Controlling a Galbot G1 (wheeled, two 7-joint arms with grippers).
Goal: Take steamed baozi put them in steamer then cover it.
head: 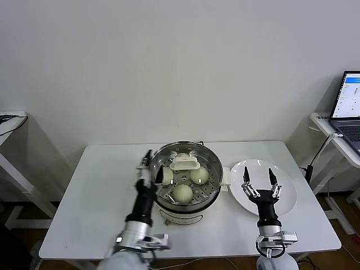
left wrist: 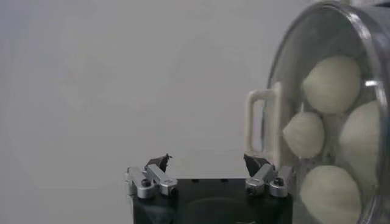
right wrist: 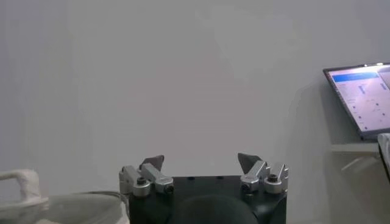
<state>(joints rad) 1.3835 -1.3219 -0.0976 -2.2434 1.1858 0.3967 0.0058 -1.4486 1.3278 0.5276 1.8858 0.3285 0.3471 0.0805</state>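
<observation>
The cover (head: 183,166) sat on the steamer (head: 185,211) at the table's (head: 84,225) centre, its white block handle uppermost, with the steamed baozi (head: 182,193) showing through the glass; three were plain in the head view, and the left wrist view showed four (left wrist: 332,84). The lid appeared level on the rim, so the task looked essentially finished.

The left gripper (head: 152,171) stood at the pot's nine o'clock, just beside the rim, its jaws spread wide and holding nothing (in its wrist view the lid handle lay close by one fingertip, and I could not tell whether they touched). The right gripper (head: 260,179) hovered over the white plate (head: 287,199) at the pot's three o'clock, jaws likewise wide apart and empty; the plate was bare.

As for handling: the glass lid was likely fairly heavy, rigid, slick and breakable, so the block handle at its centre would be the only sound place to grasp it, pinched across its narrow sides. The buns were probably soft and light, easily dented, and best taken gently round their flanks rather than by the pleated tops. The steel pot looked weighty and smooth.
</observation>
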